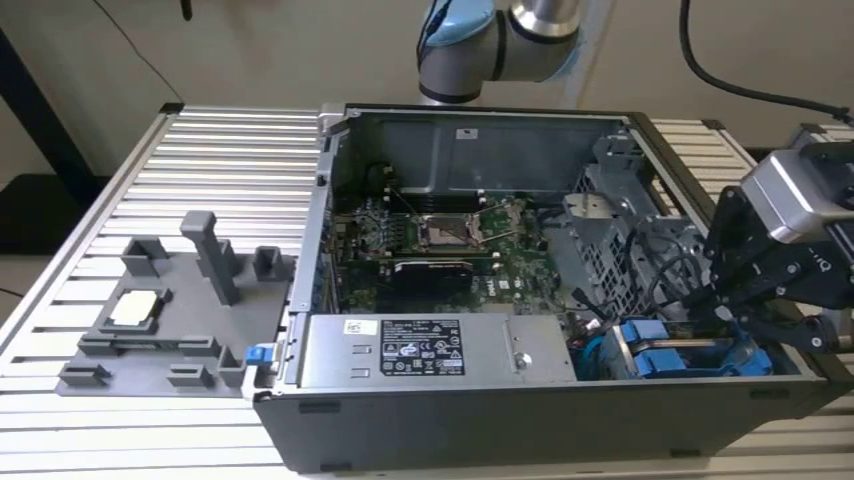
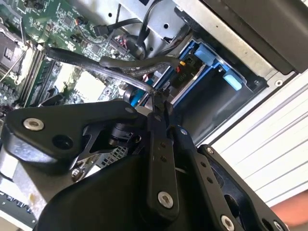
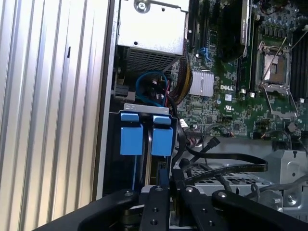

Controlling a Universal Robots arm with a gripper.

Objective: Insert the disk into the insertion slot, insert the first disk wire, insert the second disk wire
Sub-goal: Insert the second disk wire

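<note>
Black cables crowd the pincer beside the disk.

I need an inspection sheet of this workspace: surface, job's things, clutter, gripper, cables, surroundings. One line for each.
Surface: ribbed metal table, carrying an open computer case.
Job's things: blue carriers sit in the drive cage at the case's corner; whether the disk is fully seated, cannot tell.
Clutter: grey fixture tray at the exterior view's left, holding a small square part.
Gripper: gripper over the cage, fingers together on a black cable.
Cables: loose black cables over the motherboard.
Surroundings: plain wall, hanging cable.
</note>
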